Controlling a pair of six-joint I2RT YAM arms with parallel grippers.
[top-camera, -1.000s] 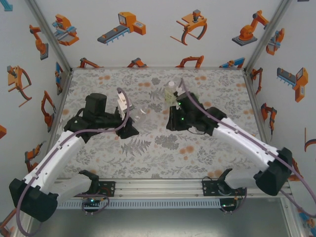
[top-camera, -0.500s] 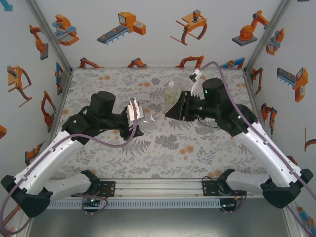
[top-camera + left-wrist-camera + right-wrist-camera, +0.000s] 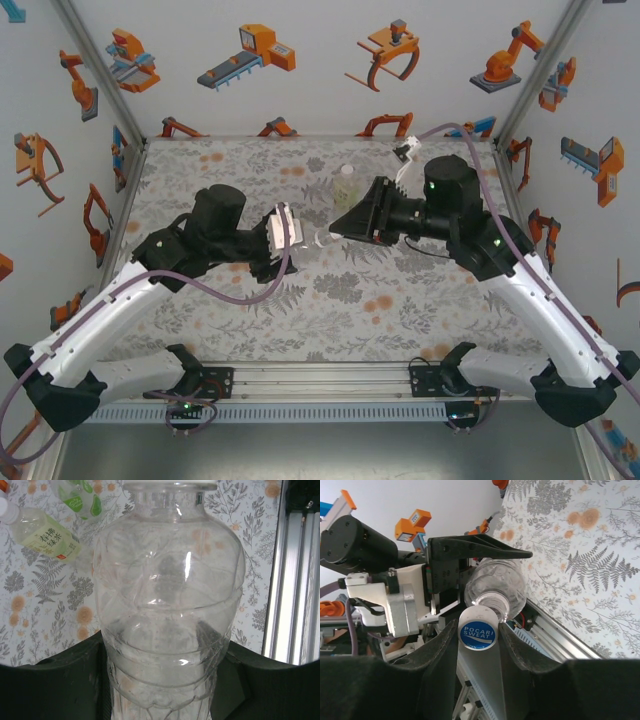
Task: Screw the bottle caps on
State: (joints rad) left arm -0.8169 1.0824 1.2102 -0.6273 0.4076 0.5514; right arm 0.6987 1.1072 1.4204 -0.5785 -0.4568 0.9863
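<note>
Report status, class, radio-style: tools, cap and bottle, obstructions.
Left tool shut on clear bottle. Right tool shut on blue-topped cap, cap at bottle mouth. Labelled bottle, green bottle on mat, well clear.

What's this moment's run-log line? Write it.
left hand: shut on clear bottle | right hand: shut on cap | cap at bottle mouth

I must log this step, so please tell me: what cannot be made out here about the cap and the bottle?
Right wrist view: the cap covers the mouth of the clear bottle, so the threads are hidden.
Left wrist view: the top edge cuts off the cap, the bottom edge the bottle's base.
Top view: bottle and cap are too small to judge the fit.
</note>
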